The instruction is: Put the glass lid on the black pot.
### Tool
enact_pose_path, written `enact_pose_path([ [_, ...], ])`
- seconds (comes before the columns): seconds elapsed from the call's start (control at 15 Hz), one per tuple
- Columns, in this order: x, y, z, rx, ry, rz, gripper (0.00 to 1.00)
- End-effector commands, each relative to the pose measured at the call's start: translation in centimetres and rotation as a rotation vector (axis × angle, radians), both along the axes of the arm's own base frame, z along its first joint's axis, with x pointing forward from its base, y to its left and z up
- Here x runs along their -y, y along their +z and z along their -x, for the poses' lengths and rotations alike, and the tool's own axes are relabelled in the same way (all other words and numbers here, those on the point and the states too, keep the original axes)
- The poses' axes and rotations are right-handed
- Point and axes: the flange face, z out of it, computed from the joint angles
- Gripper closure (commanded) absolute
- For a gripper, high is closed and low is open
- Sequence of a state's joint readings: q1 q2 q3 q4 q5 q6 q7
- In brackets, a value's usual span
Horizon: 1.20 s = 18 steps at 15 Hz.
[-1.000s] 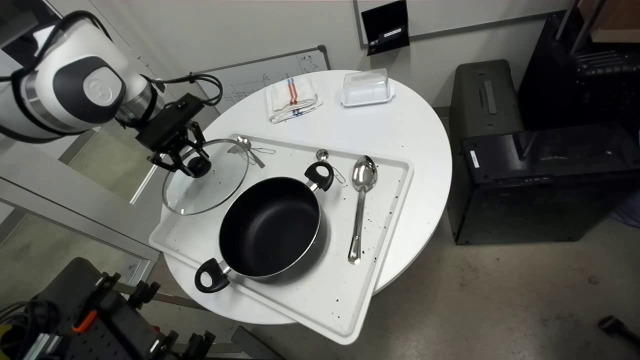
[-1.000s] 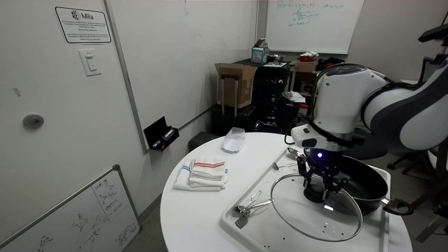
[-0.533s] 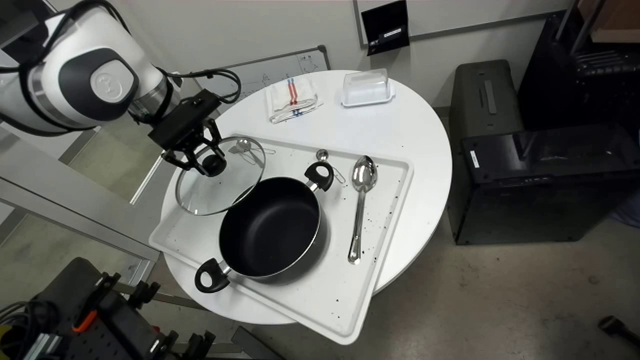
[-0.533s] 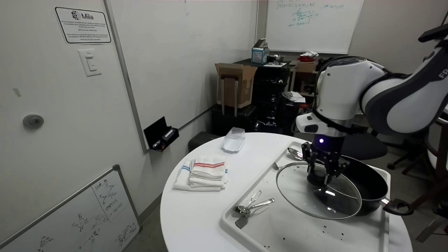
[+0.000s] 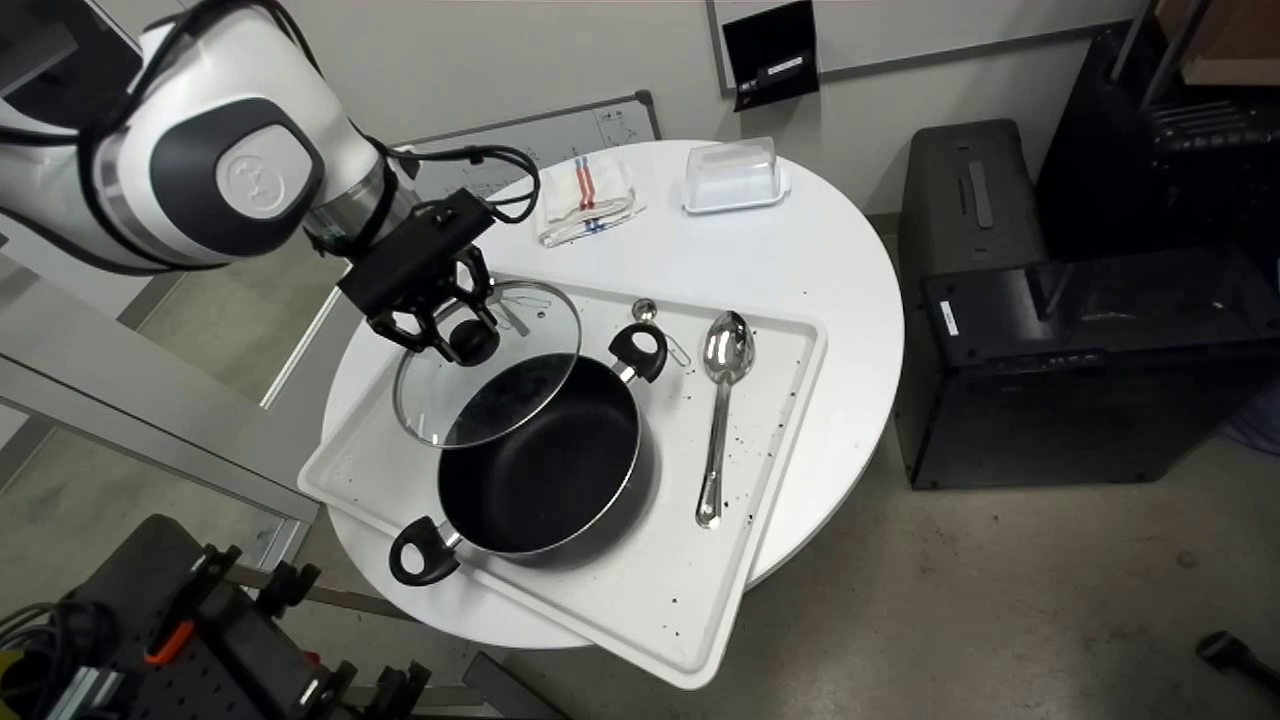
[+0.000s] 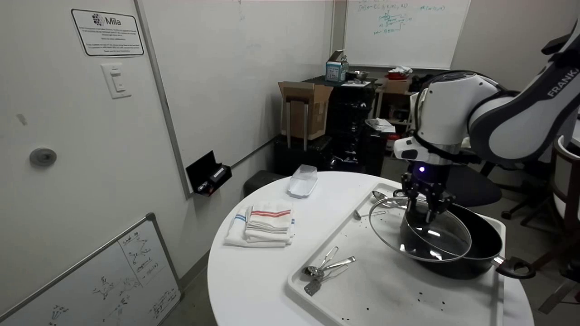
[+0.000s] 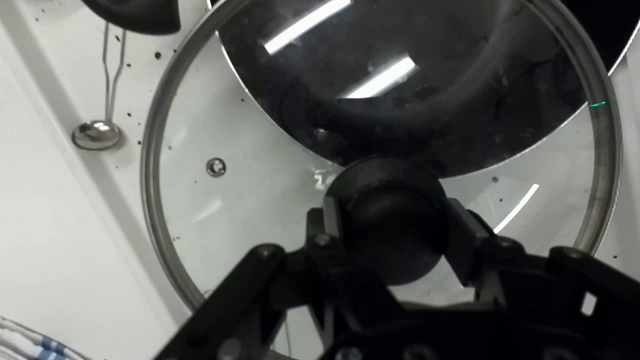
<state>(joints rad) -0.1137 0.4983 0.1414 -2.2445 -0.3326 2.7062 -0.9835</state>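
Observation:
The glass lid (image 5: 525, 385) hangs tilted from my gripper (image 5: 470, 341), which is shut on its dark centre knob. The lid (image 6: 437, 242) is raised above the tray and overlaps part of the black pot (image 5: 560, 490) in both exterior views. The pot (image 6: 485, 235) stands on the tray with its dark inside open to view and its two loop handles on opposite sides. In the wrist view the fingers (image 7: 392, 230) press on both sides of the knob. There the lid (image 7: 240, 210) covers the near part of the pot's rim (image 7: 612, 30), seen through the glass.
A white tray (image 5: 690, 630) on the round table (image 5: 850, 300) bears the pot, a large metal spoon (image 5: 715, 430) and small utensils (image 6: 324, 271). Folded towels (image 5: 585, 195) and a clear-lidded butter dish (image 5: 735, 180) lie on the table beyond the tray.
My gripper has carried the lid toward the pot. The lid now overlaps more of the pot's opening in view. The pot and utensils have not moved.

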Motion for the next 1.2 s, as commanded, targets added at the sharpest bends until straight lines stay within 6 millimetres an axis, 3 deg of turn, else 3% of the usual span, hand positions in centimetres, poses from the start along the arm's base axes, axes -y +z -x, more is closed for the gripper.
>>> enact_pose_path([
  [0.0, 2.4, 1.4, 0.1, 0.025, -0.032, -0.006, 0.75],
  [0.67, 4.9, 1.4, 2.6, -0.009, -0.085, -0.024, 0.75],
  [1.13, 6.8, 2.7, 4.9, 0.0, -0.115, 0.009, 0.75],
])
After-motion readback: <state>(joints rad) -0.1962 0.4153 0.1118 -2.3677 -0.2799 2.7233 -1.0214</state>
